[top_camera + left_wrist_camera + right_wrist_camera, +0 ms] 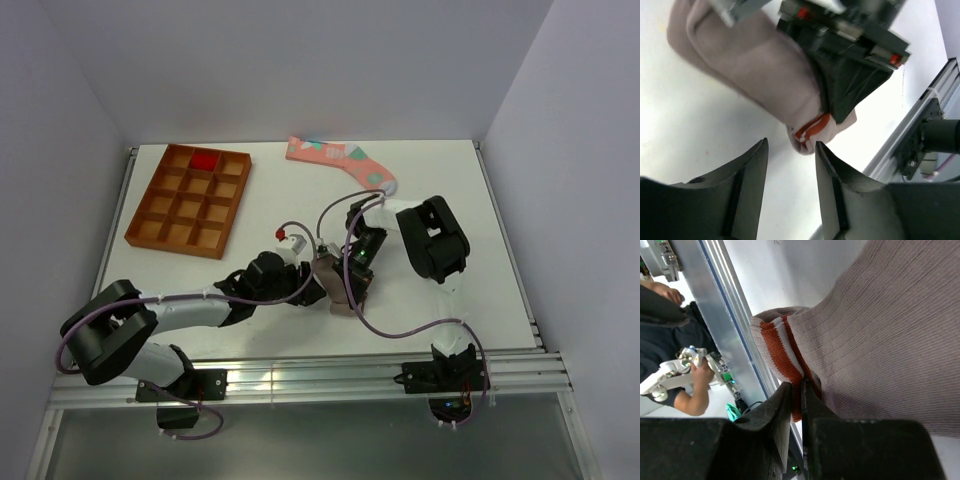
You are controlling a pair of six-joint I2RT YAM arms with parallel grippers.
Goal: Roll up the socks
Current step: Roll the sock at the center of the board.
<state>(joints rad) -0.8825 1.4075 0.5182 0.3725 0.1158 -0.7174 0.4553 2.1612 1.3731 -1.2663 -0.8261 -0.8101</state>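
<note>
The grey-brown sock lies at the table's middle front between both grippers. In the right wrist view its ribbed body fills the frame, and my right gripper is shut on its rust-and-white striped cuff. My right gripper sits over the sock. My left gripper is open, its fingers just short of the cuff end; it shows in the top view left of the sock. The salmon-pink sock lies flat at the back. A red sock sits in the tray.
An orange compartment tray stands at the back left. Aluminium rails run along the near edge, also seen in the left wrist view. Purple cables loop from the right arm over the table.
</note>
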